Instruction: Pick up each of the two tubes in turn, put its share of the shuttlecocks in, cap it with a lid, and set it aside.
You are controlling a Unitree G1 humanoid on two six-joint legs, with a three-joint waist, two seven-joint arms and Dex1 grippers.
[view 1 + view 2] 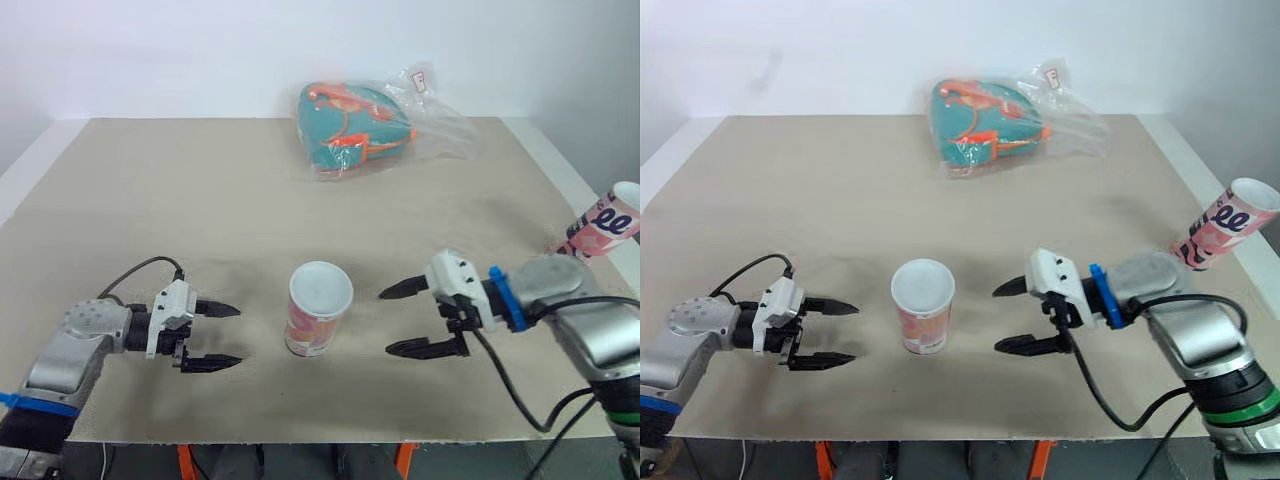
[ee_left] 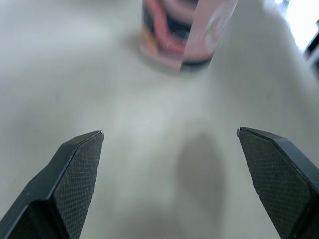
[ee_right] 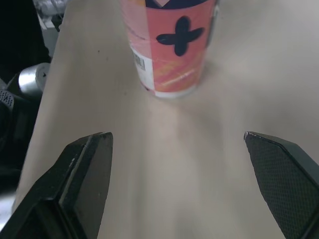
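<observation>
Pink middle tube [image 1: 318, 318] stands upright, long axis vertical.

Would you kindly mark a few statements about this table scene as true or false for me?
1. A tube stands upright on the table between the two pincers. True.
2. The left pincer is shut on the tube. False: it is open and apart from the tube, holding nothing.
3. The right pincer is open and holds nothing. True.
4. The plastic bag lies at the near edge, beside the left pincer. False: it lies on the far side of the table, beyond the tube.
5. A second tube is tilted at the table's right side. True.
</observation>
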